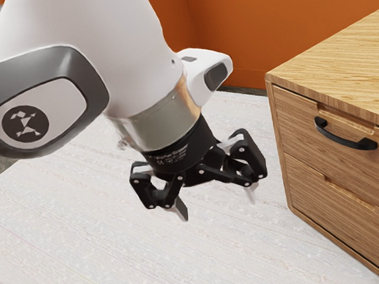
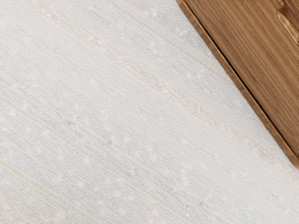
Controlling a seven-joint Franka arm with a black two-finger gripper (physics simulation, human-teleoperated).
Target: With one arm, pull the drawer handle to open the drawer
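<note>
A Franka arm's black gripper (image 1: 215, 203) hangs with its fingers spread wide and nothing between them. It is above a pale, woven-textured surface (image 1: 85, 244) and near the front of a wooden drawer cabinet (image 1: 341, 55). The black drawer handle (image 1: 345, 135) sits on the cabinet's upper drawer (image 1: 300, 116), whose front looks flush with the cabinet. In the wrist view, the cabinet's base meets the surface.

Free passage runs along the pale table surface (image 1: 64, 232) from the gripper (image 1: 216, 205), fingers spread with nothing between them, to the wooden cabinet (image 1: 348, 55). The cabinet's front wall bounds this lane at the exterior view's right. The black handle (image 1: 345, 136) projects from the upper drawer front (image 1: 293, 113).
</note>
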